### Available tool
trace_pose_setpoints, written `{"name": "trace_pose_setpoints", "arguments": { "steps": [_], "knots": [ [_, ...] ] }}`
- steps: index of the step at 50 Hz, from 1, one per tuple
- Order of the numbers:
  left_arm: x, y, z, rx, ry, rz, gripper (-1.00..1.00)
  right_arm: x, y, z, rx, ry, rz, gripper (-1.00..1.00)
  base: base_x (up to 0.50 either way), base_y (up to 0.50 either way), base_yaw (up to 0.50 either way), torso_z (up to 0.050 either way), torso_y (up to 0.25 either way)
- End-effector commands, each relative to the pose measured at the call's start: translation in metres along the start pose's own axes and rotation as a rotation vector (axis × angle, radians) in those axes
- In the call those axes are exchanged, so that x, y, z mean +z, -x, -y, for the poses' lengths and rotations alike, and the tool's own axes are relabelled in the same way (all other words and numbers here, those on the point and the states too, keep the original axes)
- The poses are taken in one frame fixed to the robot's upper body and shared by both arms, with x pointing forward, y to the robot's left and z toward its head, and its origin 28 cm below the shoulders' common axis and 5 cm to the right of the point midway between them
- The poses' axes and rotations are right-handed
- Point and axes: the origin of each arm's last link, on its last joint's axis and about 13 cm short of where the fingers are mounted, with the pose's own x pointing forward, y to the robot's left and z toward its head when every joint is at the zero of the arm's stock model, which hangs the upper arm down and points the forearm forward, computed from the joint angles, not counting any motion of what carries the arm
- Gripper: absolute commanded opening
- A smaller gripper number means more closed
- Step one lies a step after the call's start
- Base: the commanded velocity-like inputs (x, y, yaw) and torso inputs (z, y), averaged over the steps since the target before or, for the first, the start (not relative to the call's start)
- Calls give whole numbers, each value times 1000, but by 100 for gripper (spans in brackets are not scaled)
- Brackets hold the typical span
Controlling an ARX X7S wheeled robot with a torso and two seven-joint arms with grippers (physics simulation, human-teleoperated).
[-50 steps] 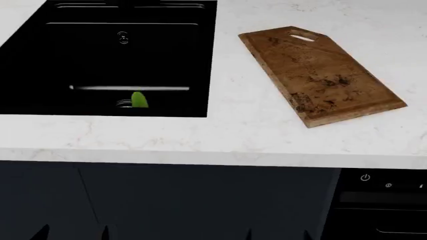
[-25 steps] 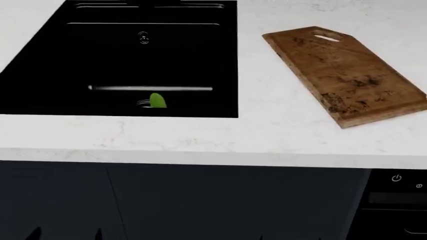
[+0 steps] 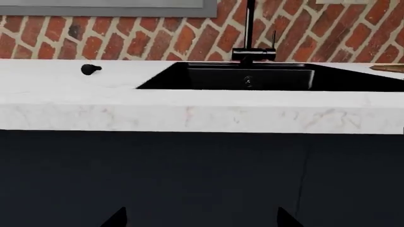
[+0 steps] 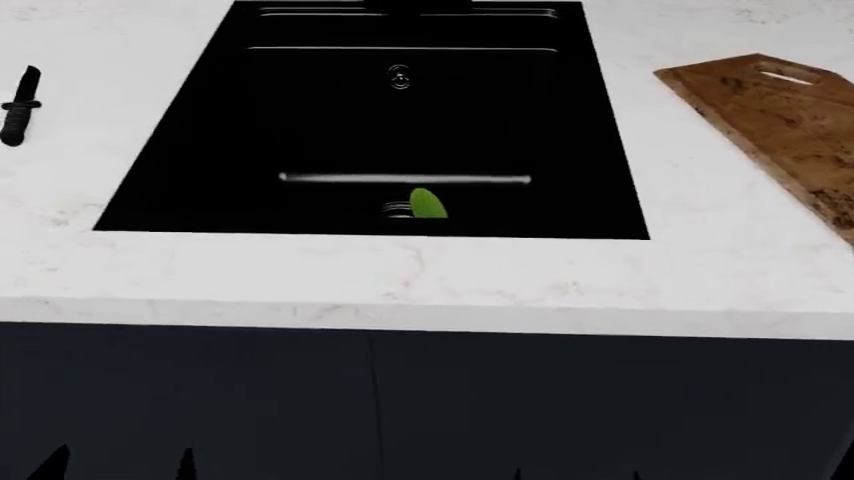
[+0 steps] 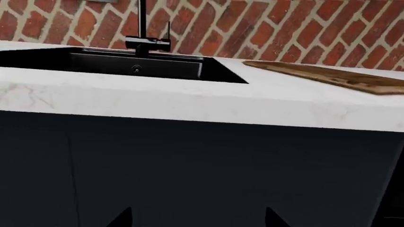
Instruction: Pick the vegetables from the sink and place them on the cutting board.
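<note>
Head view: white marble counter (image 4: 400, 280), black sink (image 4: 200, 170).

One sink (image 4: 200, 170), one cucumber (image 4: 427, 204), one cutting board (image 4: 787, 110), one faucet (image 3: 251, 42), one black knife (image 3: 90, 70).

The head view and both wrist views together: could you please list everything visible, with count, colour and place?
sink: one, matte black, set into the countertop, centre of the head view.
cucumber: one, green, only a tip shows, low in the sink by its near wall.
faucet: one, black, at the sink's far edge before the brick wall.
cutting board: one, brown wood with dark stains, on the countertop right of the sink, partly cut off.
knife: one, black, on the countertop left of the sink.
countertop: one, white marble.
cabinets: dark navy, below the countertop.
brick wall: red, behind the countertop.
left gripper: black fingertips, below counter level.
right gripper: black fingertips, below counter level.
</note>
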Motion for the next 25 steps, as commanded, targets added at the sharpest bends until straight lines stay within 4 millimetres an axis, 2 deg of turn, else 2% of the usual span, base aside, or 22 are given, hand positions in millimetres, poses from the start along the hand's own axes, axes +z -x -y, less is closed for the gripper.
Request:
{"name": "trace_pose_setpoints", "arguments": {
  "steps": [1,2,4,9,13,19,21,25],
  "knots": [
    [64,-20,-3,-14,-130,111,100,75,-19,0,92,55,-1,100,0,0,0,50,0],
    [75,-26,-5,-16,-194,124,100,92,-21,0,112,103,30,100,0,0,0,50,0],
    [94,-34,-7,-3,-304,154,100,115,-29,0,128,107,41,100,0,0,0,50,0],
    [141,-58,-7,-46,-325,183,100,167,-60,11,129,69,55,100,0,0,0,50,0],
    [167,-81,-6,-66,-327,160,100,198,-79,19,118,101,45,100,0,0,0,50,0],
    [204,-107,-12,-40,-351,157,100,218,-107,25,88,181,-4,100,0,0,0,50,0],
    [208,-118,-11,-29,-396,123,100,221,-123,27,64,188,-25,100,0,0,0,50,0],
    [203,-131,-11,6,-442,80,100,225,-136,26,67,179,-47,100,0,0,0,50,0]
  ]
}}
